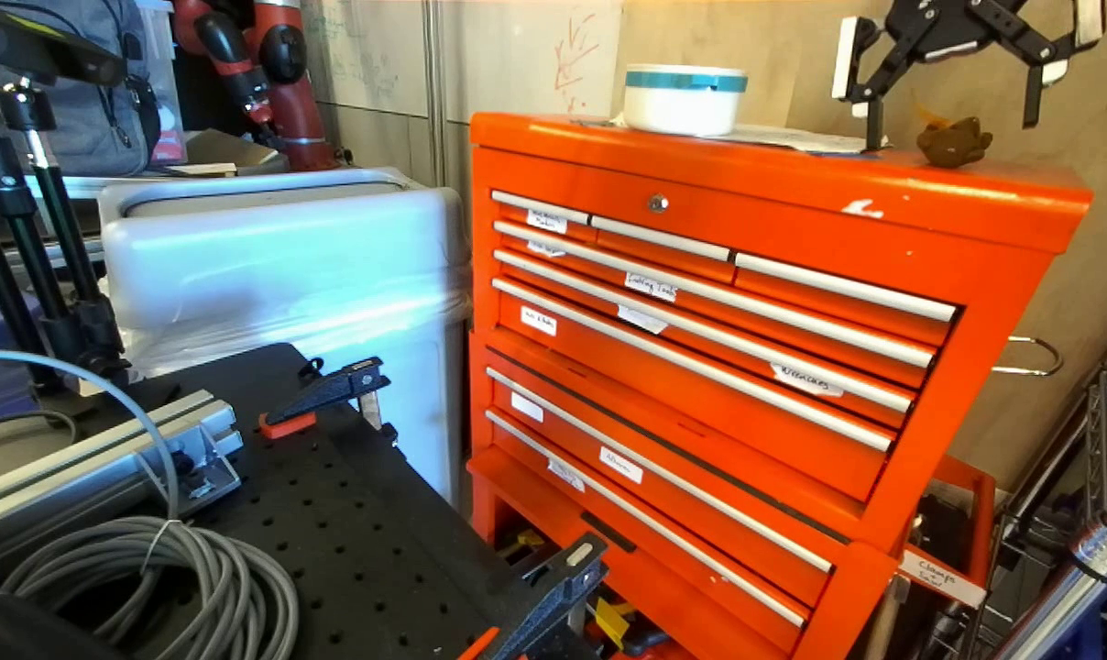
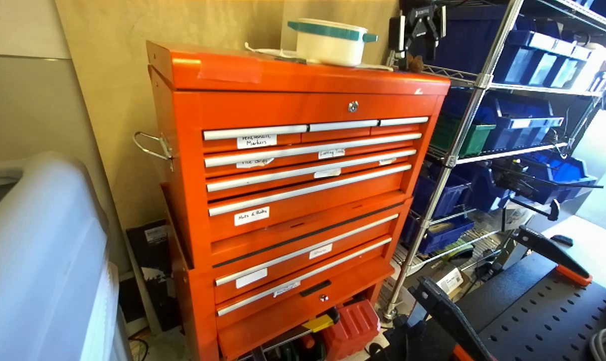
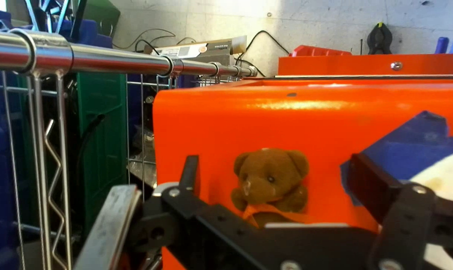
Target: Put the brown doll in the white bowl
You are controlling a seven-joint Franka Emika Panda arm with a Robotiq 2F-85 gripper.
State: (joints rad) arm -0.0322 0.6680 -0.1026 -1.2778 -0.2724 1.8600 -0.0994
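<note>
The brown doll, a small teddy bear with an orange ribbon, sits on the orange tool chest top near its shelf-side end. It shows in both exterior views (image 1: 954,142) (image 2: 415,63) and in the wrist view (image 3: 270,176). My gripper is open just above and around it, in both exterior views (image 1: 953,119) (image 2: 415,52) and in the wrist view (image 3: 282,178). A finger is on each side of the doll, with gaps; neither visibly touches it. The white bowl, with a teal band, stands upright on the chest in both exterior views (image 1: 682,103) (image 2: 329,46). It is out of the wrist view.
Pale paper or cloth (image 1: 796,138) lies under and beside the bowl. Blue tape (image 3: 410,146) is stuck on the chest top (image 3: 286,123) near one finger. A metal wire shelf (image 3: 110,58) with bins stands close beside the chest. A wall is behind the chest.
</note>
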